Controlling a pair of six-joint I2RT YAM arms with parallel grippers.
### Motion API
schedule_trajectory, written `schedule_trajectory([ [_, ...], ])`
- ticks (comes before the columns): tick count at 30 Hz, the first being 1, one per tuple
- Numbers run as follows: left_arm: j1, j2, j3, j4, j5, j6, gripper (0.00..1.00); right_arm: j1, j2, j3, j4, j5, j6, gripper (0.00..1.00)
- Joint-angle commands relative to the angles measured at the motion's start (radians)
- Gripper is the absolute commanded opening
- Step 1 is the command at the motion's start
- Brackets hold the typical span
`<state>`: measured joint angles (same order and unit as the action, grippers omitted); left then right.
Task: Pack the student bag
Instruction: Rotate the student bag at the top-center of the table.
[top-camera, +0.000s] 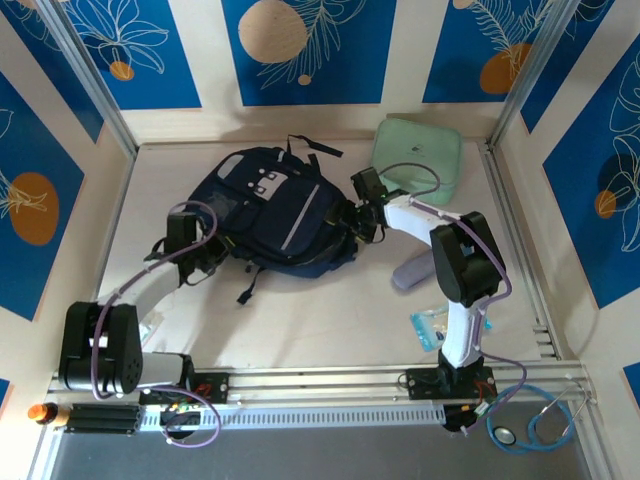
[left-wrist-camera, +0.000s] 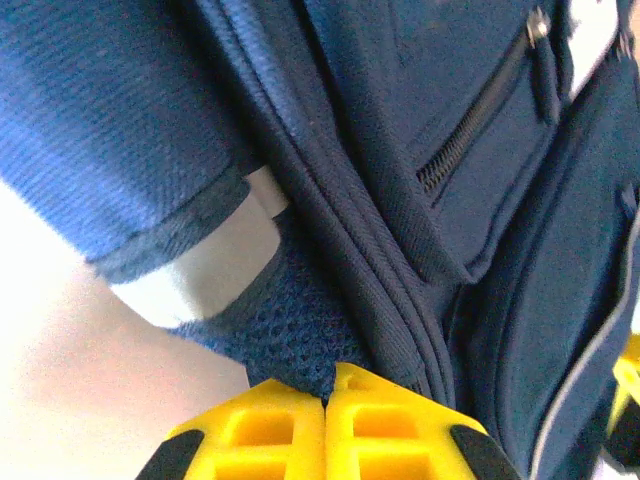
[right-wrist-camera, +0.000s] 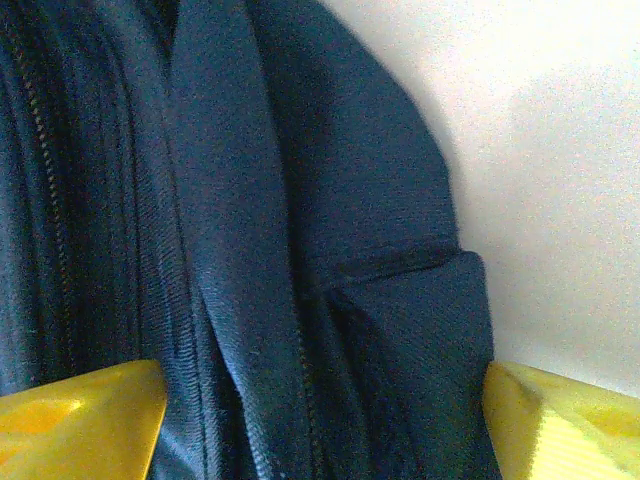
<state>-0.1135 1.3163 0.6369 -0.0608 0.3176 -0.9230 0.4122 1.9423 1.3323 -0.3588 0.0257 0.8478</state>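
Two grippers work the student bag (top-camera: 270, 210), which lies front up in the middle of the table (top-camera: 330, 310). The left gripper (left-wrist-camera: 327, 395) has its yellow tips pressed together on the mesh side pocket, seemingly pinching it, though the contact is hard to see, likely to anchor that side. The right gripper (right-wrist-camera: 325, 405) is spread wide across a fold beside the zipper, probably readying to tug the opening apart.

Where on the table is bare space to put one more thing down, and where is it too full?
Bare: the wide strip between the student bag and the front rail; also the far-left corner beside the bag. Crowded: the right side, with the mint-green case, grey object and clear packet.
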Motion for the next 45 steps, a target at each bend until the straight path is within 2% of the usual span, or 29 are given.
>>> schedule_trajectory([
  [1,-0.062,-0.045,0.032,0.015,0.067,-0.077,0.00,-0.030,0.028,0.073,-0.009,-0.025,-0.122,0.82],
  [8,-0.153,-0.060,0.080,0.037,0.020,-0.105,0.00,-0.083,-0.112,0.088,-0.129,0.147,-0.229,0.86],
  [10,-0.177,-0.053,0.097,0.038,0.012,-0.105,0.00,-0.073,-0.175,0.067,-0.181,0.212,-0.249,0.83],
  [13,-0.204,-0.042,0.104,0.050,-0.014,-0.113,0.00,-0.015,-0.260,0.031,-0.260,0.297,-0.247,0.81],
  [17,-0.222,-0.030,0.101,0.074,-0.035,-0.123,0.00,0.159,-0.321,-0.017,-0.309,0.343,-0.208,0.79],
  [23,-0.242,-0.002,0.102,0.115,-0.043,-0.127,0.00,0.401,-0.304,-0.015,-0.284,0.341,-0.113,0.72],
  [27,-0.256,0.014,0.106,0.143,-0.044,-0.129,0.00,0.480,-0.253,-0.010,-0.233,0.287,-0.079,0.66],
  [32,-0.263,0.042,0.118,0.159,-0.029,-0.129,0.00,0.520,-0.196,-0.002,-0.165,0.263,-0.092,0.57],
  [38,-0.266,0.051,0.133,0.153,-0.023,-0.124,0.00,0.518,-0.143,0.025,-0.126,0.272,-0.104,0.45],
  [45,-0.267,0.058,0.135,0.172,-0.010,-0.129,0.00,0.523,-0.081,0.083,-0.133,0.356,-0.101,0.36],
])
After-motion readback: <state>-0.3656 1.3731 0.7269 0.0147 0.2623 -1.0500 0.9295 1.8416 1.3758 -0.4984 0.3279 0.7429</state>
